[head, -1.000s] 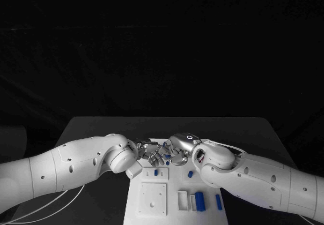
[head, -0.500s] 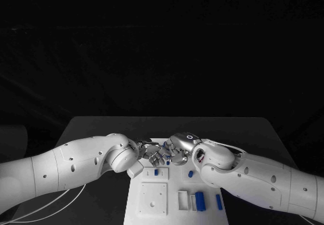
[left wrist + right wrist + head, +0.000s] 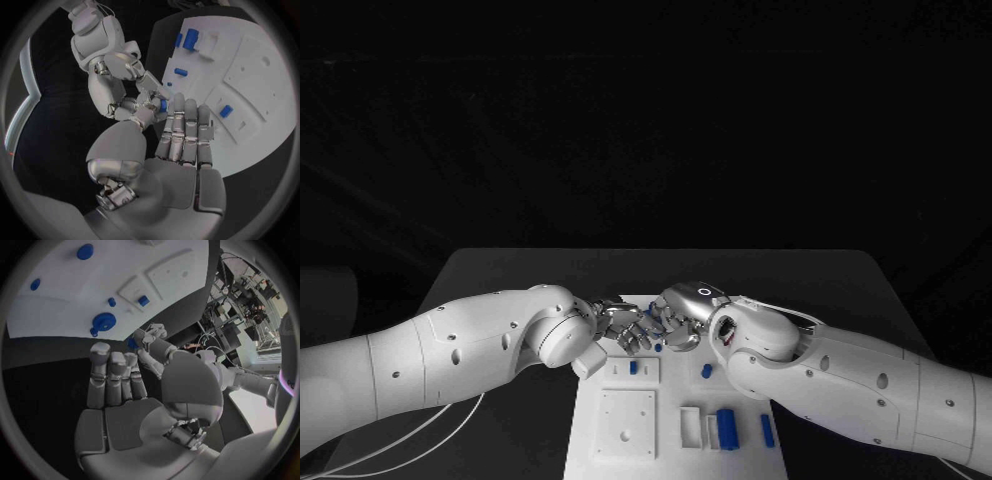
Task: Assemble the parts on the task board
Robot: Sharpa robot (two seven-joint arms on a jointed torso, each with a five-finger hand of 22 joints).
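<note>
Head view: hands' [image 3: 646,328] grip unclear

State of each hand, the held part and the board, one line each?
Left hand: fingers straight, meeting the right hand at the small blue part.
Right hand: fingertips at the same part.
Small blue part: pinched between the hands, off the board.
Board: flat on the table, loose blue parts on it.

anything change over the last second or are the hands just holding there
Nothing visibly changed. The left silver hand and the right silver hand stay fingertip to fingertip over the far end of the white task board, with a small blue part between their fingers. The blue pieces on the board lie where they did.
</note>
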